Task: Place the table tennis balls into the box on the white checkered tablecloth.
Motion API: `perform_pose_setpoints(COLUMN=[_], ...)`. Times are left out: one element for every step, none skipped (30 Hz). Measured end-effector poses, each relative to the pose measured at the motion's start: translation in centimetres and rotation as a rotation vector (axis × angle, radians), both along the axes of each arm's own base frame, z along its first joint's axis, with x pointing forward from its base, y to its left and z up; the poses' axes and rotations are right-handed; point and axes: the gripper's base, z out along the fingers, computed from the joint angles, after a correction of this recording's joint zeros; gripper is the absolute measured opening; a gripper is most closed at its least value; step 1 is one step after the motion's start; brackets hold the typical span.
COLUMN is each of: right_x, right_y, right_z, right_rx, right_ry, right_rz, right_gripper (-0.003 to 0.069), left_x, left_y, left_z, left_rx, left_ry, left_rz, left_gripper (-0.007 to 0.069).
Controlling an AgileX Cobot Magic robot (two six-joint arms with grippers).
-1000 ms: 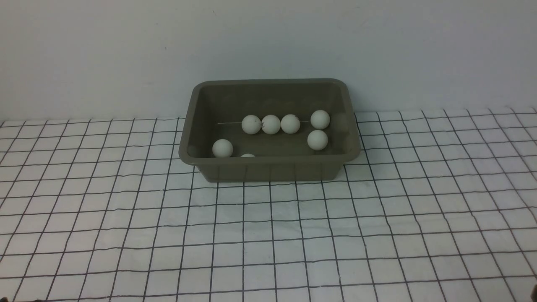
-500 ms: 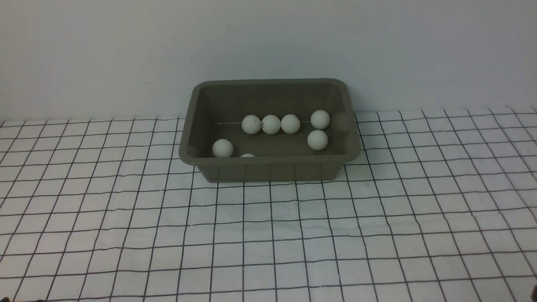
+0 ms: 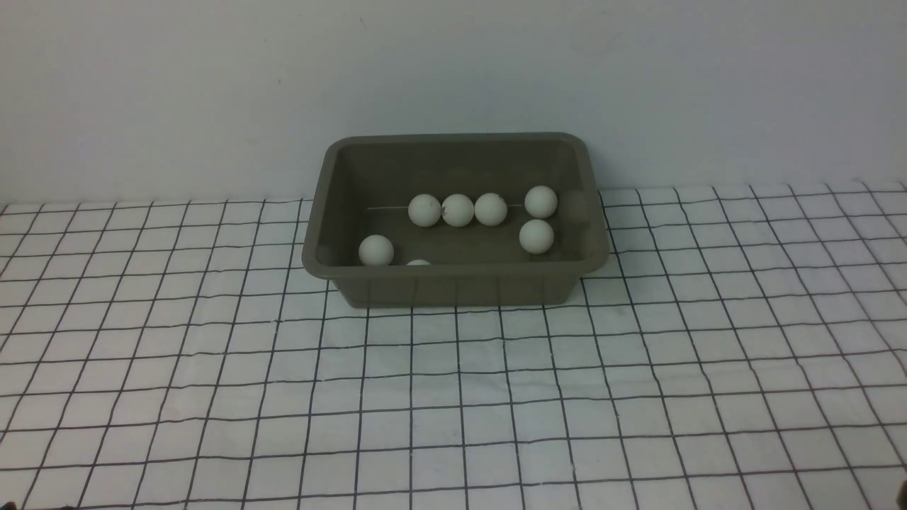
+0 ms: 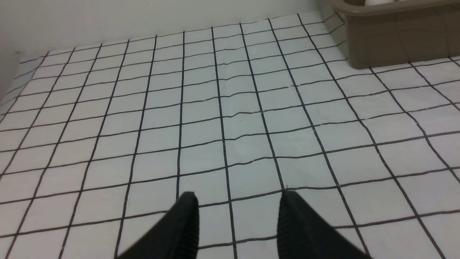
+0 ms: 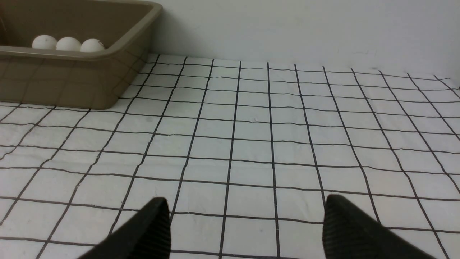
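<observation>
Across the whole work surface lies the white checkered tablecloth (image 3: 453, 397), slightly wrinkled, running back to a plain pale wall (image 3: 453, 64).

Box (image 3: 455, 283): olive-grey plastic tub, standing on the cloth at the far centre, close to the wall, long side toward the robot.

Table tennis balls, all seven inside the box:
- three in a touching row (image 3: 458, 210) along the far side of the floor, the middle one with a dark mark
- one (image 3: 541, 202) to the right of that row, a little apart from it
- one (image 3: 536, 236) just nearer than that
- one (image 3: 375, 250) at the near left
- one (image 3: 418, 263) mostly hidden behind the near wall, only its top showing

Arms: neither shows in the front view. Both are drawn back over the near part of the cloth, wrist cameras looking low across it toward the box.

Left gripper (image 4: 238, 225): black fingers parted, empty, bare cloth showing between them. Box corner (image 4: 395, 39) is well apart from it.

Right gripper (image 5: 244, 233): fingers spread wider than the left's, empty, holding nothing. Box (image 5: 72, 79) well apart, three balls (image 5: 68, 43) visible over its rim.

Neither gripper's tips touch the cloth.
</observation>
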Motion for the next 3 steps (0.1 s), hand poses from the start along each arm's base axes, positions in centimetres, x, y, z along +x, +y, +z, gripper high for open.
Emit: perform_pose_setpoints(right_x=[0.00,0.00,0.00], right_y=[0.00,0.00,0.00], right_z=[0.00,0.00,0.00], right_rx=[0.000,0.000,0.000], right_ry=[0.000,0.000,0.000], right_rz=[0.000,0.000,0.000], right_gripper=[0.0515,0.0515,0.0515], left_x=[0.00,0.00,0.00], left_y=[0.00,0.00,0.00], left_z=[0.00,0.00,0.00], left_rx=[0.000,0.000,0.000], left_ry=[0.000,0.000,0.000], left_rz=[0.000,0.000,0.000], left_gripper=[0.0279,0.0279,0.0279])
